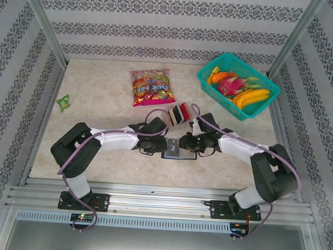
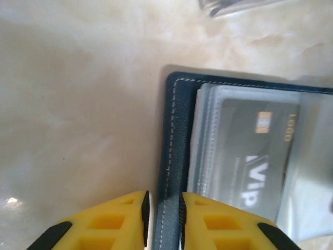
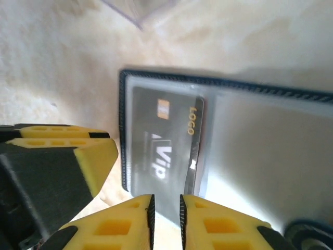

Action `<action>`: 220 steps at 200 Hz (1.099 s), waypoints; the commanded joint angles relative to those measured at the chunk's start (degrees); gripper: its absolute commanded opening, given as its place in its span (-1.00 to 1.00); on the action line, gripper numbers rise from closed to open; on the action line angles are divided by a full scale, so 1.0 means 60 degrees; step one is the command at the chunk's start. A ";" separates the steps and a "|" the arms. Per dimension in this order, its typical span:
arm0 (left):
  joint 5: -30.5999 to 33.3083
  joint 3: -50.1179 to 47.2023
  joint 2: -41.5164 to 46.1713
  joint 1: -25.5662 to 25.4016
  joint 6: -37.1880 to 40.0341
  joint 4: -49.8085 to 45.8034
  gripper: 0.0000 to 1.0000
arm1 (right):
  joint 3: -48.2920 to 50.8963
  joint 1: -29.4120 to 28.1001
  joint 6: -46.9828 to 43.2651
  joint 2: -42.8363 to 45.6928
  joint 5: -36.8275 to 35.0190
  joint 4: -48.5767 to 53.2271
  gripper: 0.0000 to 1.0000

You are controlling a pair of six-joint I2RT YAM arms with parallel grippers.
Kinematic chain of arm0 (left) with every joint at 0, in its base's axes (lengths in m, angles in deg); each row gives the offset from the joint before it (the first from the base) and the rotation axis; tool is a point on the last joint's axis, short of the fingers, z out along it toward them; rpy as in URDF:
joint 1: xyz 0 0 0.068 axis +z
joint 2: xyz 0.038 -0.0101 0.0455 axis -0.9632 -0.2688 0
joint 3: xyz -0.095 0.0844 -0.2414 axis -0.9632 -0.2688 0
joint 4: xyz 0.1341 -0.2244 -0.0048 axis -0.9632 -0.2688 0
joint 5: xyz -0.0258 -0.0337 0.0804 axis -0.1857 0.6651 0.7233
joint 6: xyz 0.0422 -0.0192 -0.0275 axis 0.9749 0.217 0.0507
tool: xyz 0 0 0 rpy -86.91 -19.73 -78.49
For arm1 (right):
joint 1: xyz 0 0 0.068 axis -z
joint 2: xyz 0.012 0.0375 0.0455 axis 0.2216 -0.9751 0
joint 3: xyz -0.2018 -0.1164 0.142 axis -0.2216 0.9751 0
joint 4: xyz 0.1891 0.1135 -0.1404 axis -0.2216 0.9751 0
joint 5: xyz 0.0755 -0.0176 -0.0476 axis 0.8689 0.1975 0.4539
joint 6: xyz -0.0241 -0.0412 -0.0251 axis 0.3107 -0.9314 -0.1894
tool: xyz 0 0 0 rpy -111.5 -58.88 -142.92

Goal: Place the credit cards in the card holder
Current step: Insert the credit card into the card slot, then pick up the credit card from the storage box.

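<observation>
while black card (image 2: 255,156) sits in card holder (image 2: 174,130), left pincer (image 2: 163,208) is open over its edge, right pincer (image 3: 165,211) grip unclear

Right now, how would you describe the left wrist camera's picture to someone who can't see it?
Close up, the left gripper is open, with the stitched edge of an open navy holder between yellow fingers, over a pale marbled table. A black card marked VIP sits under a clear sleeve inside the holder.
</observation>
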 commanded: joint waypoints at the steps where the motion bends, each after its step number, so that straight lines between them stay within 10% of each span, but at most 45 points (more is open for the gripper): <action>1: 0.0570 0.0089 0.0780 -0.0066 0.0205 -0.0344 -0.45 | -0.0781 0.0391 -0.0885 0.0953 -0.1067 0.1458 -0.44; 51: 0.0021 0.1156 0.0666 0.0513 0.0533 -0.0390 -0.25 | -0.2951 0.0798 -0.2390 0.0447 -0.3318 0.3090 -0.06; 220: -0.1253 0.4230 -0.2605 0.2506 0.0599 -0.0435 0.13 | -0.7854 -0.0075 -0.4389 -0.4793 -0.6036 0.4550 0.06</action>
